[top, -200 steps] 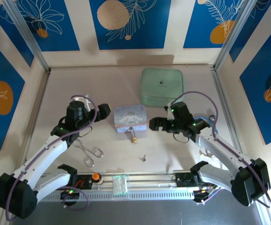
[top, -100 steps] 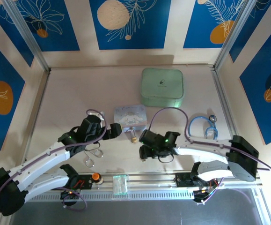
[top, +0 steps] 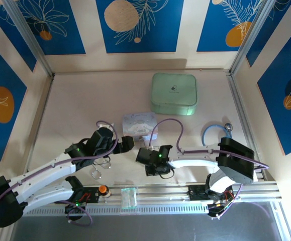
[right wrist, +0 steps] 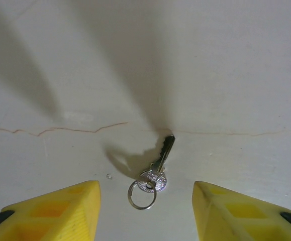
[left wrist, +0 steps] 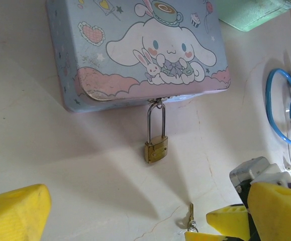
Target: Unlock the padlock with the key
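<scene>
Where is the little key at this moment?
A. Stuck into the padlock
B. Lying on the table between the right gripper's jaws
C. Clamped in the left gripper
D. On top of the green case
B: in the right wrist view the key lies on the table, with the jaws of the right gripper standing apart on either side of it and not touching it.

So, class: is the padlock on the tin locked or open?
Locked. The padlock hangs from the clasp of the tin with both shackle legs seated in its body; the key lies apart from it.
</scene>
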